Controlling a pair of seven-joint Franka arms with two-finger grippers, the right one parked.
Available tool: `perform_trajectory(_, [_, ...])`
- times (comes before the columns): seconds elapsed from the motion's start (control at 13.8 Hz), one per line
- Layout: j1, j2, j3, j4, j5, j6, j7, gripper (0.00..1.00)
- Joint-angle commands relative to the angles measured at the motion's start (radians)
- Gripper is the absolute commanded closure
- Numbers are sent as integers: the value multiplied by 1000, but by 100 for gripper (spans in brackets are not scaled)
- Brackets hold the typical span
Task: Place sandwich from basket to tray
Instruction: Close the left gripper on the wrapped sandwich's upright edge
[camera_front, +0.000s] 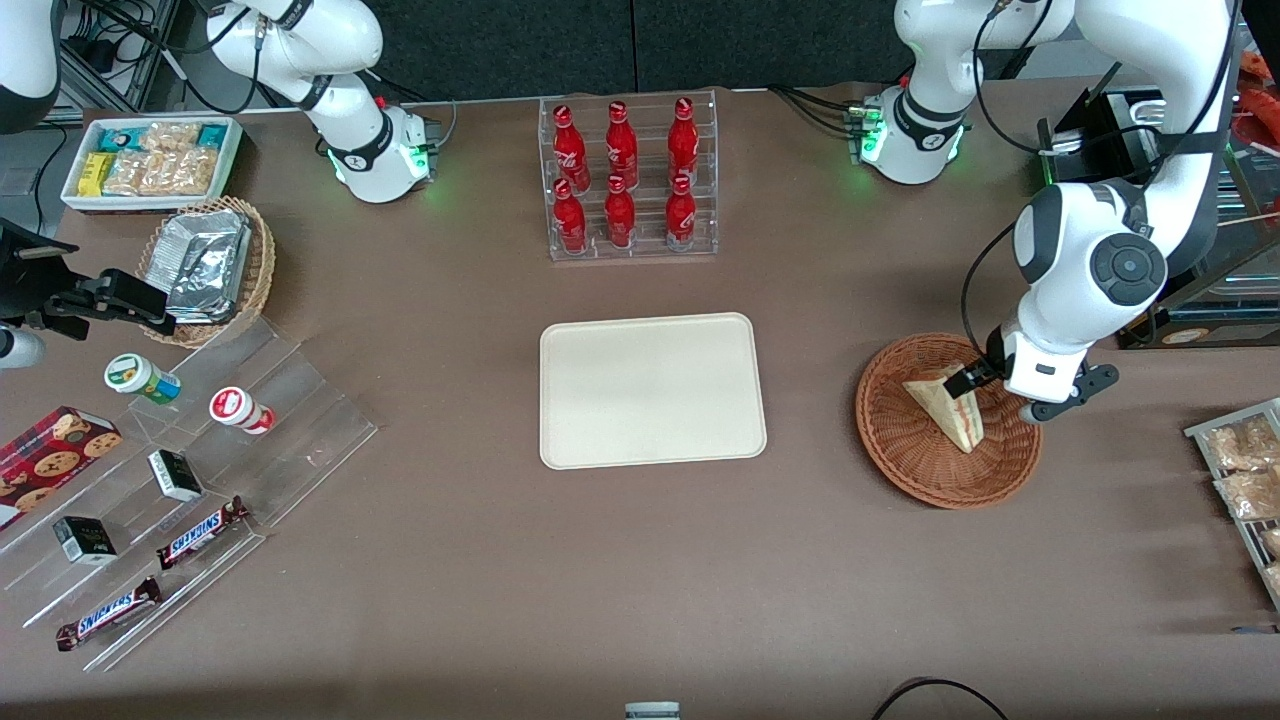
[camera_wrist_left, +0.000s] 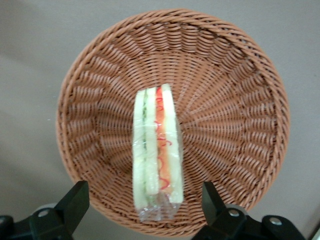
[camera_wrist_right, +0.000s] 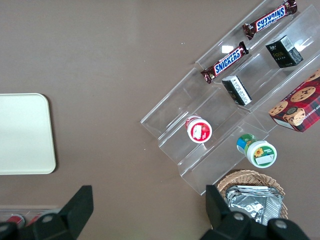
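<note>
Gripper (camera_wrist_left: 145, 200) hangs above the reddish-brown wicker basket (camera_wrist_left: 235, 100), fingers (camera_wrist_left: 75, 200) spread wide and straddling the wrapped sandwich (camera_wrist_left: 156, 150), not touching it. Sandwich stands on its edge in the basket, red and green filling layers up, near the middle. Cream tray (camera_front: 652, 390) lies bare, well apart toward the table's middle. Risks as judged: slick clear wrap may slide between the pads; squeezing soft bread hard could crush it; an off-centre descent may tip the wedge flat or catch the basket rim.
</note>
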Motion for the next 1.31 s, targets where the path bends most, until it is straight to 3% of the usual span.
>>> perform_trajectory(0.0, [-31, 26, -3, -9, -17, 43, -22, 1])
perform_trajectory(1.23, [-40, 80, 35, -41, 0, 105, -63, 1])
